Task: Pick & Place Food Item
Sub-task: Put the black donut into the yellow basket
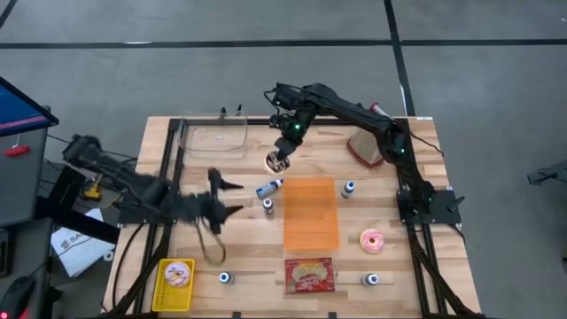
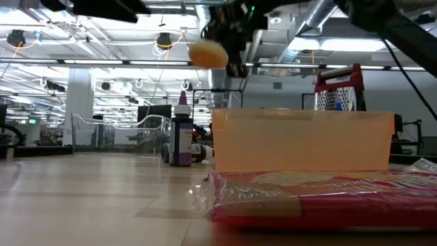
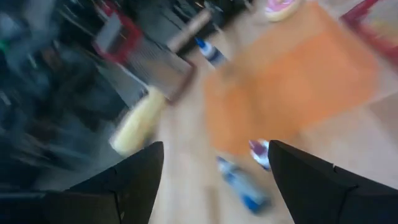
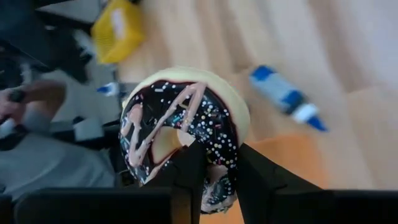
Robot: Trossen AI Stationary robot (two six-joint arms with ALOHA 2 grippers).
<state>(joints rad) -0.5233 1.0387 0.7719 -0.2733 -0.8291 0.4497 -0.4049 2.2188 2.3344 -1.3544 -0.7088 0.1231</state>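
the right gripper (image 4: 211,171) pinches a chocolate doughnut (image 4: 183,127) by its rim, held up off the table. it should stay clamped and carry it level toward the left gripper. the left gripper (image 1: 232,197), farther off, hangs open.

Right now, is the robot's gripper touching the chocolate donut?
Touching. The right wrist view shows the right gripper pinching the chocolate donut, both fingers pressed against it.

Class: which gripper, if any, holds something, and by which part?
The right gripper pinches the chocolate-iced doughnut by its ring, one finger through the hole. The left gripper holds nothing.
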